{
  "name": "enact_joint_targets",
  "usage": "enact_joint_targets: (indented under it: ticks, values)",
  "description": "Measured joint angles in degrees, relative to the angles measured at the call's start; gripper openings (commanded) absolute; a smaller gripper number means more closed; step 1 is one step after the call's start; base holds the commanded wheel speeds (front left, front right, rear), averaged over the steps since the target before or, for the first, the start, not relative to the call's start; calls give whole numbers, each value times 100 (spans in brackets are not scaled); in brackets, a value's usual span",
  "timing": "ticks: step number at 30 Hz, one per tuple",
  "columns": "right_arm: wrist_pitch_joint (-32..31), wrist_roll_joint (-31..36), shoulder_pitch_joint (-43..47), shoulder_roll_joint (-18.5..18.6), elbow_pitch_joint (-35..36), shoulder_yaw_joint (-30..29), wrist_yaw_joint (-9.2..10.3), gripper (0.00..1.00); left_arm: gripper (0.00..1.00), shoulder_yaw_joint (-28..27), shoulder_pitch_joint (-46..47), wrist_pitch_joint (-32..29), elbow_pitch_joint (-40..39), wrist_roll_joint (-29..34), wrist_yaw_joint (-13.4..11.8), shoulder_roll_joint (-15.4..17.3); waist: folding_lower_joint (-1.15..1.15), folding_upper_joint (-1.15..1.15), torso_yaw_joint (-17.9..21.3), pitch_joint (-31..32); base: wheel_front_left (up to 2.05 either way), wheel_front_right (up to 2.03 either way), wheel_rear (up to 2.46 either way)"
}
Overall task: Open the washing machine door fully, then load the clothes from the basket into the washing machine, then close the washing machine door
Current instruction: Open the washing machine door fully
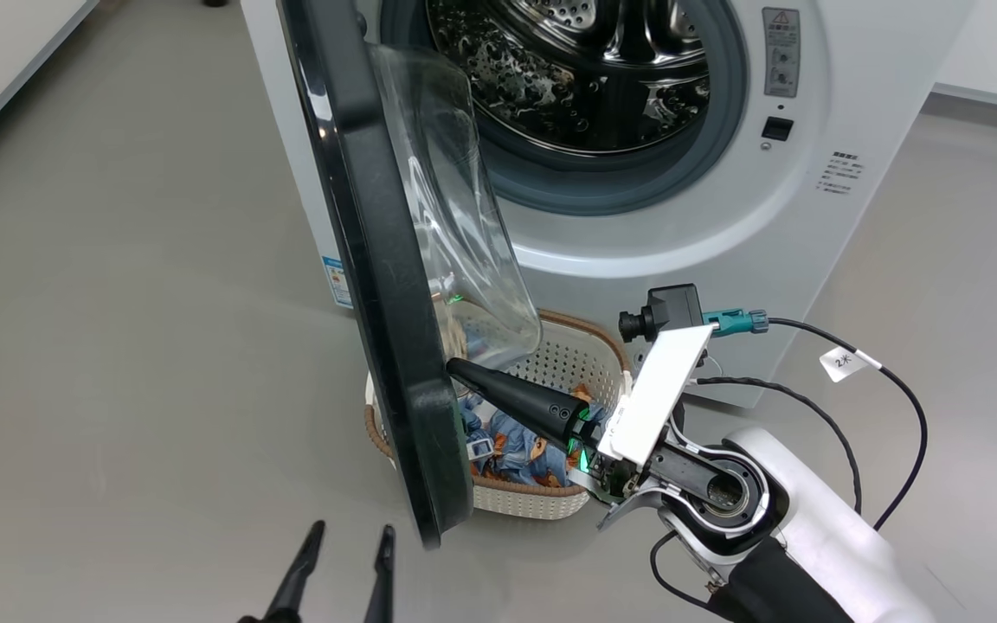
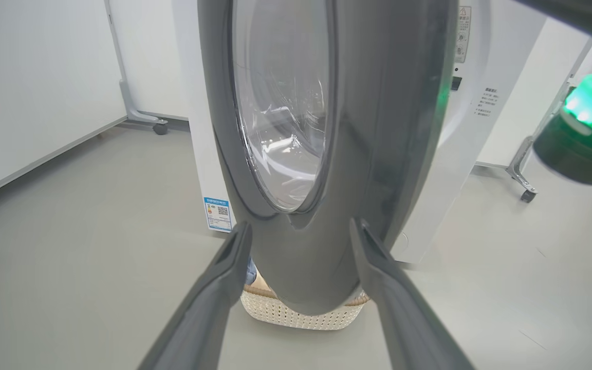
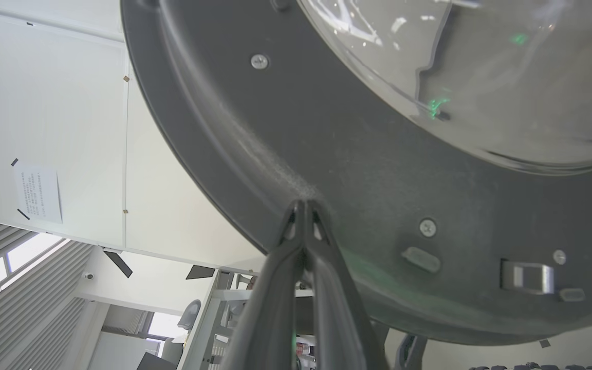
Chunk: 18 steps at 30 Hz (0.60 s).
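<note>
The washing machine (image 1: 680, 234) stands with its steel drum (image 1: 576, 61) exposed. The washing machine door (image 1: 377, 260) stands about half open, edge-on to me, its glass bowl (image 1: 455, 216) facing the drum. My right gripper (image 1: 455, 368) is shut on nothing, and its tips (image 3: 303, 205) press against the door's inner black rim (image 3: 378, 169). Below it, the basket (image 1: 581, 333) sits on the floor with the clothes (image 1: 516, 450) inside, partly hidden by the door. My left gripper (image 1: 347, 554) is open, low, just outside the door's outer face (image 2: 378, 128), and apart from it.
Grey floor lies open to the left of the door. A white partition on casters (image 2: 160, 126) stands at the far left, and another caster foot (image 2: 527, 194) at the right of the machine. A cable with a white tag (image 1: 845, 362) loops off my right wrist.
</note>
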<state>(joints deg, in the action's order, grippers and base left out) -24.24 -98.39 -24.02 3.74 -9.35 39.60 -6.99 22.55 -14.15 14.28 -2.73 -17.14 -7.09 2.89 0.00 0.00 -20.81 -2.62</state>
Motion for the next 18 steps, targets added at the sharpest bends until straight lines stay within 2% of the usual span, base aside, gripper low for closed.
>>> enact_joint_targets:
  ticks: [5, 8, 9, 10, 11, 12, 18]
  values:
    - [119, 29, 0, -1, 9, 27, 0, 0, 100, -261, -119, 0, -16, 47, 0, 5, 0, 0, 144, 33, 0, 0, 0]
    - [265, 322, -1, -10, 8, -57, 0, 0, 100, -346, -130, 0, -33, 91, 0, 4, 0, 0, 232, 39, 0, 0, 0]
    - [344, 464, -1, -8, 11, -112, 0, 31, 100, -391, -130, 0, -44, 107, 0, 4, 0, 0, 261, 42, 0, 0, 0]
    - [446, 576, -1, -9, 25, -193, 0, 49, 100, -420, -131, 0, -54, 110, 0, 5, 0, 0, 291, 45, 0, 0, 0]
    - [565, 665, -1, -7, 62, -283, 0, 83, 100, -445, -133, 0, -58, 112, 0, 5, 0, 0, 320, 49, 0, 0, 0]
    - [678, 728, 0, 0, 109, -379, 0, 98, 100, -481, -137, 0, -62, 129, 0, 4, 0, 0, 349, 54, 0, 0, 0]
    - [1322, 1311, 138, 343, 332, -670, 0, 100, 100, -861, -177, 0, -121, 208, 0, 1, 0, 0, 553, 83, 0, 0, 0]
